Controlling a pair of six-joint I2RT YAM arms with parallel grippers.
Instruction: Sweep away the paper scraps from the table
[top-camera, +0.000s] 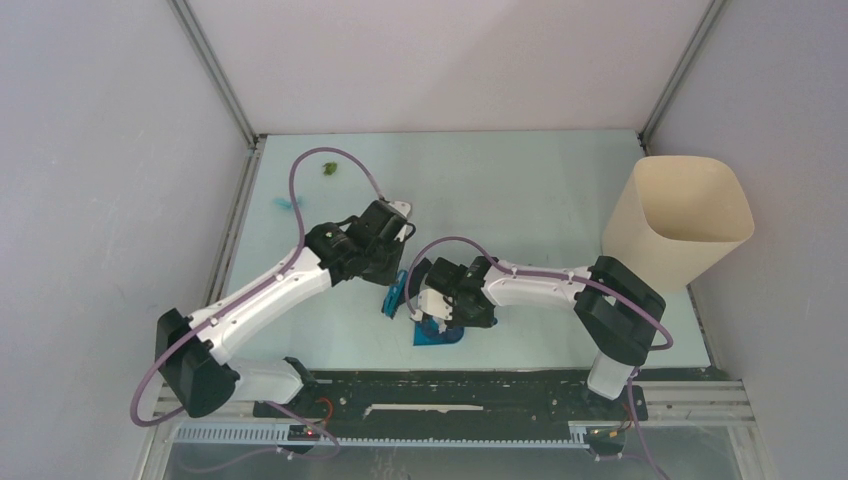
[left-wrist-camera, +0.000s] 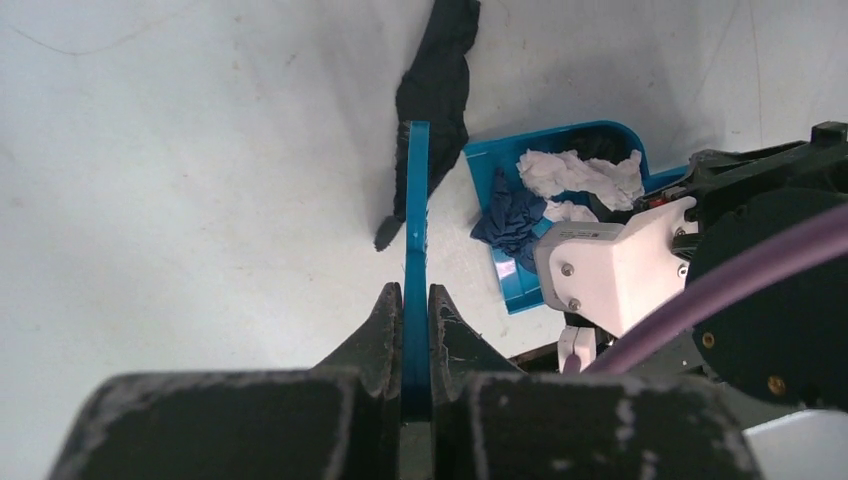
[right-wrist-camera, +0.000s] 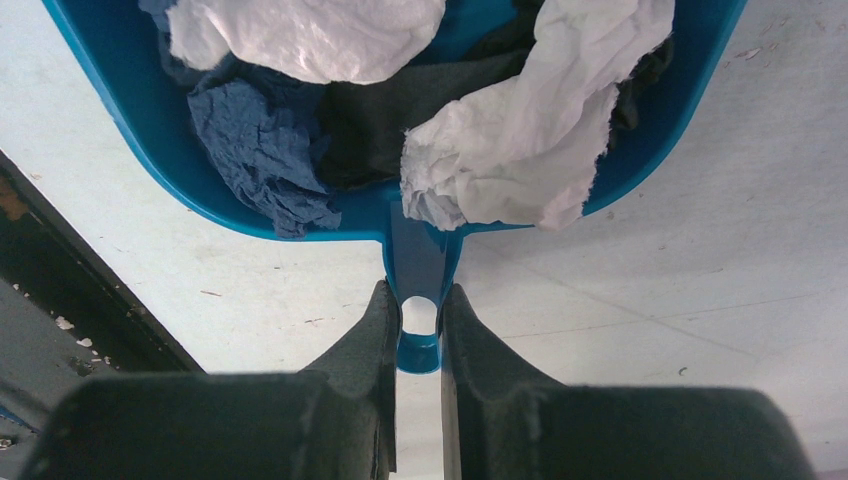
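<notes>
My left gripper (left-wrist-camera: 415, 295) (top-camera: 393, 272) is shut on the thin blue handle of the hand brush (left-wrist-camera: 417, 200), which points at the table (top-camera: 520, 180) just left of the blue dustpan (left-wrist-camera: 497, 160). A long dark shape (left-wrist-camera: 437, 90) runs past the brush's far end; bristles or a scrap, I cannot tell. My right gripper (right-wrist-camera: 420, 312) (top-camera: 441, 312) is shut on the dustpan's handle tab. The pan (right-wrist-camera: 120, 110) holds paper scraps: white wads (right-wrist-camera: 520, 130), a blue one (right-wrist-camera: 260, 130) and a dark one (right-wrist-camera: 370, 120). A green scrap (top-camera: 328, 169) and a light blue scrap (top-camera: 287, 204) lie loose at the far left.
A tall cream bin (top-camera: 685, 220) stands at the table's right edge. Metal rails and grey walls enclose the table. The dark base rail (top-camera: 450, 390) runs along the near edge just in front of the dustpan.
</notes>
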